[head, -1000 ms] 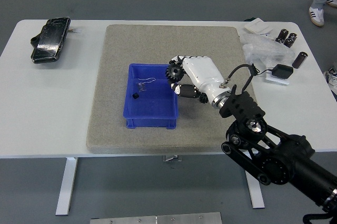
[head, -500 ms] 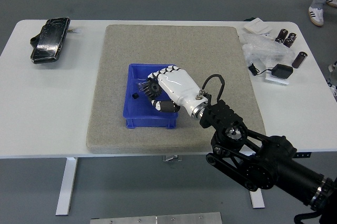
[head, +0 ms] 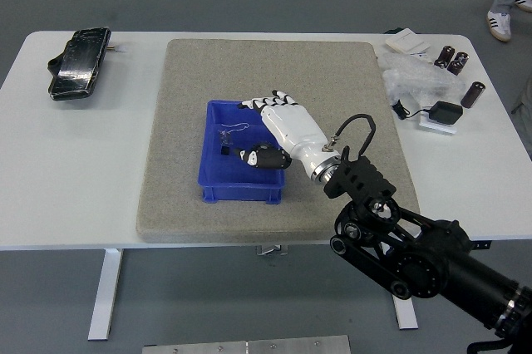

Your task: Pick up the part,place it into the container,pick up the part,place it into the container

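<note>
Gone from the hand [head: 268,130] is the dark toothed gear it carried half a second ago: the white fingers [head: 264,103] now stretch out flat over the blue bin [head: 241,194] and the thumb hangs loose below them, so the hand is spread and grips nothing. The gear itself cannot be picked out now; it has most likely dropped into the bin and lies hidden under the palm, where only a small dark piece [head: 225,151] and a bit of thin wire [head: 233,130] show on the blue floor. If that is right, one placing is done, and the next step would be to lift clear and look for another part, though no loose gear shows on the mat. From left to right, the white surface [head: 75,179] carries a black wrapped bundle [head: 79,63] at its far left, then a grey felt mat [head: 274,67] with the bin on it, then, at the far right, crumpled clear plastic [head: 413,78], a few small dark cylinders [head: 454,58] and a black puck [head: 444,112] on a cable. Beyond is grey floor, with a person's white shoe [head: 499,25] at the far right corner. No left arm shows.
</note>
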Robot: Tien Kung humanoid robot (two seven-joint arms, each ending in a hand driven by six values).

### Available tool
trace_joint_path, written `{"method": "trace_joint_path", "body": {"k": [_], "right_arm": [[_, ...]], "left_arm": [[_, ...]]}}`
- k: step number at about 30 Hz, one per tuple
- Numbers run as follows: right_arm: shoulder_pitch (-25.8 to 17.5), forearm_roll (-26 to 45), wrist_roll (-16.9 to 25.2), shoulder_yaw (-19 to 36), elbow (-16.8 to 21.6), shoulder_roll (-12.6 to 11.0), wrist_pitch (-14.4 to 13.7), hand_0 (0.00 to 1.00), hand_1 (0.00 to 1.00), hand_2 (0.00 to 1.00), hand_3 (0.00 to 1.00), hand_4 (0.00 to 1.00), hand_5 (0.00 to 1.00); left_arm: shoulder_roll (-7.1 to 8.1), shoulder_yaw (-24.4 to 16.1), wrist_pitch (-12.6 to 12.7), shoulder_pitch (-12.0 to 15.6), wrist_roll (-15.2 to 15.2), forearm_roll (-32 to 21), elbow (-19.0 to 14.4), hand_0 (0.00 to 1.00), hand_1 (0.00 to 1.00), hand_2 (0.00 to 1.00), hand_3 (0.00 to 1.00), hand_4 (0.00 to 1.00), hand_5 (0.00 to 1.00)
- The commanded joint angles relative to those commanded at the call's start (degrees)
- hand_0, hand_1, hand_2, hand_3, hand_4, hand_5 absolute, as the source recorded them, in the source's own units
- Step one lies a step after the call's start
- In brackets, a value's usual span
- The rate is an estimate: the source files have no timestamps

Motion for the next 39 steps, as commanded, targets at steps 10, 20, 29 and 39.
{"method": "trace_joint_path", "body": {"k": [10,20,29,39], "right_arm": [[-3.1,1.9,-1.1,8.4,-3.9,-4.7,0.1,0.907,0.758,0.780,0.801,0.786,0.385],[-4.9,4.0,-1.8,4.5,-6.8,-6.0,1.8,0.781,0.701,0.768,0.796,0.775,0.373],[-4.0,4.4,-1.9,1.6,-9.6,-6.0,2.5,0.740,0.691,0.768,0.783,0.759,0.359],[-3.9,2.3,-2.3,1.1,-10.5,-6.0,2.8,0.580,0.461,0.559,0.610,0.319,0.057]], "left_arm": [[-0.01,-0.1,0.0,0.0,0.0,0.0,0.0,0.654,0.576,0.574,0.617,0.716,0.230],[0.06,-0.2,0.1,0.1,0.0,0.2,0.0,0.647,0.576,0.573,0.615,0.708,0.224],[0.17,-0.2,0.1,0.1,0.0,0.3,0.0,0.647,0.576,0.571,0.612,0.688,0.224],[0.22,-0.1,-0.2,-0.2,0.0,0.9,0.0,0.646,0.576,0.572,0.613,0.701,0.225]]}}
